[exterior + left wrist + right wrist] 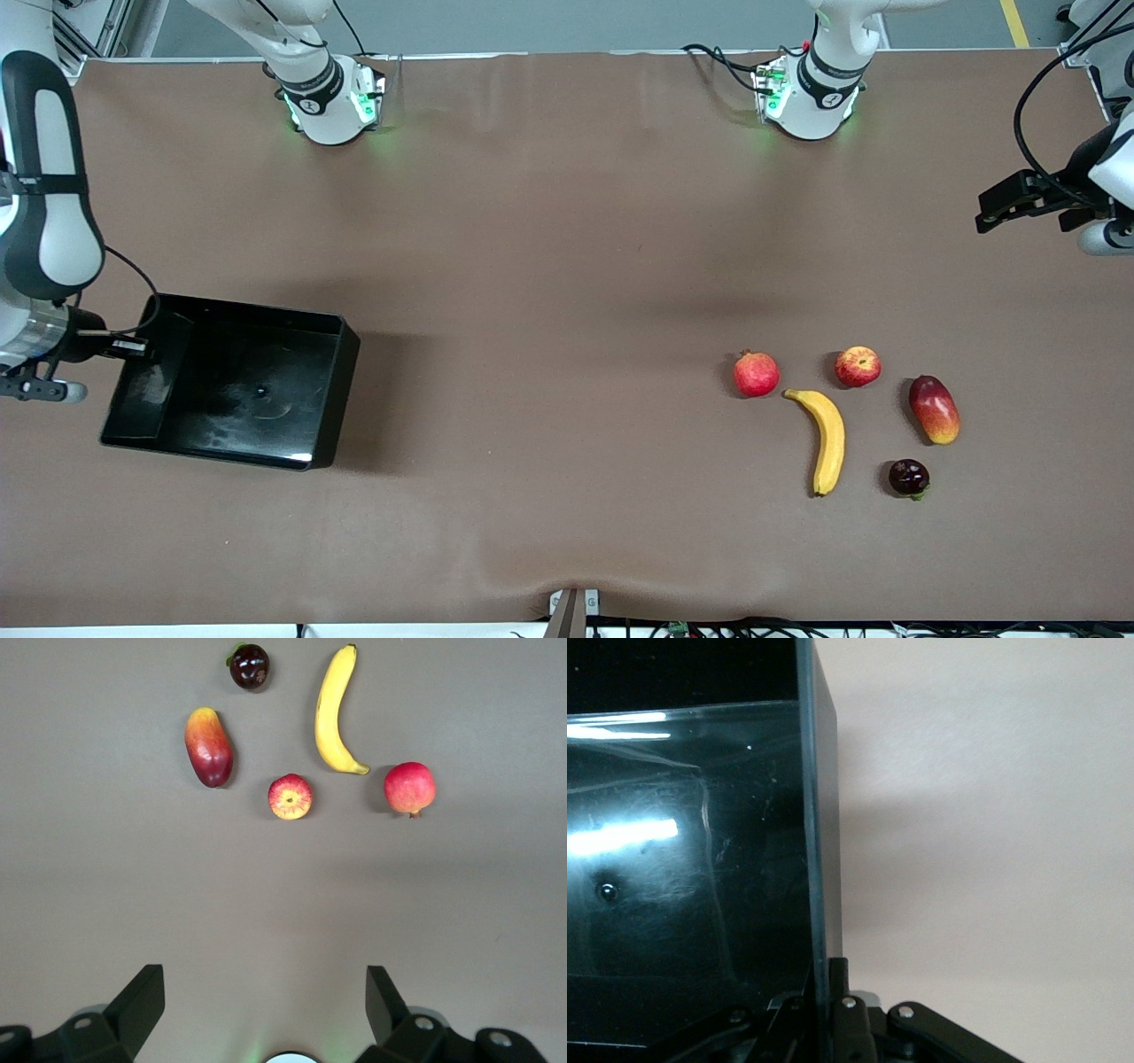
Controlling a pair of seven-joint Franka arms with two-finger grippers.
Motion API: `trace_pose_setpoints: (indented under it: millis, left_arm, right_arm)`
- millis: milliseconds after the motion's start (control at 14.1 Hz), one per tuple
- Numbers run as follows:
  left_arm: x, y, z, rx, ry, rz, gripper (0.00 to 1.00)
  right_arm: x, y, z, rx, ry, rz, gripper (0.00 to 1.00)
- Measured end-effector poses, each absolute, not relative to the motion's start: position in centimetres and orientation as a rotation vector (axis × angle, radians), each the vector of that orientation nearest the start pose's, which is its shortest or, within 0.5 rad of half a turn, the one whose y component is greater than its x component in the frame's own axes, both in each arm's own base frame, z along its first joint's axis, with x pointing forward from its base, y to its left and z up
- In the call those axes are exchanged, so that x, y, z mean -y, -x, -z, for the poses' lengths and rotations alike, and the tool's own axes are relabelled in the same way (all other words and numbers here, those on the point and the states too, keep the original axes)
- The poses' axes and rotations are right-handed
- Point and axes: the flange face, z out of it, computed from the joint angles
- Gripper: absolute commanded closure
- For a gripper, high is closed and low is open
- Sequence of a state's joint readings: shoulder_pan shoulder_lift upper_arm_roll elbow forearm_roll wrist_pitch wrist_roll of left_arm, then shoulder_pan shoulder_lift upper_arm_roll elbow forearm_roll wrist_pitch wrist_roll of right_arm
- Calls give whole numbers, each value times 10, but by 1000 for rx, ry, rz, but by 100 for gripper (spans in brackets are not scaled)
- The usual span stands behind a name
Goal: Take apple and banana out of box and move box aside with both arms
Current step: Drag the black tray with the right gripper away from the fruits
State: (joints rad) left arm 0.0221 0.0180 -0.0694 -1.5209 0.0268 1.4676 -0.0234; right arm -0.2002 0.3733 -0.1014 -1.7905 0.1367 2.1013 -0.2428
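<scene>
The glossy black box (339, 394) lies empty at the right arm's end of the table. My right gripper (133, 347) is shut on the box's end wall (819, 815), one finger inside and one outside; in the right wrist view the right gripper (828, 979) pinches that thin wall. The yellow banana (828, 439) and the small red-yellow apple (858, 366) lie toward the left arm's end. My left gripper (990, 211) hangs open and empty over the table's edge there. The left wrist view shows the left gripper (264, 988) well short of the banana (332, 713) and apple (290, 796).
A red pomegranate (756, 373) lies beside the apple, toward the box. An oval red-yellow mango (934, 408) and a small dark purple fruit (909, 477) lie beside the banana, toward the left arm's end. Bare brown table top lies between box and fruits.
</scene>
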Motion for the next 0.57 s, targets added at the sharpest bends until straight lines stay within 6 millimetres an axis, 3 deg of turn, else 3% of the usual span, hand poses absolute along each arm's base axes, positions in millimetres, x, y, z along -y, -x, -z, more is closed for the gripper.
trace_pose_setpoints:
  millis: [142, 425, 496, 567]
  left_arm:
    - [25, -549, -628, -42, 3111, -114, 0]
    - [33, -544, -631, -15, 3109, -108, 0]
    - [38, -541, -632, 5, 3107, -105, 0]
    - [45, -538, -633, 8, 3106, -104, 0]
  right_arm:
    - [190, -614, -321, -158, 3058, -18, 100]
    - [195, -616, -275, -147, 3065, -48, 100]
    - [197, -616, -267, -139, 3068, -47, 62]
    - [198, -617, -263, -116, 3072, -41, 1]
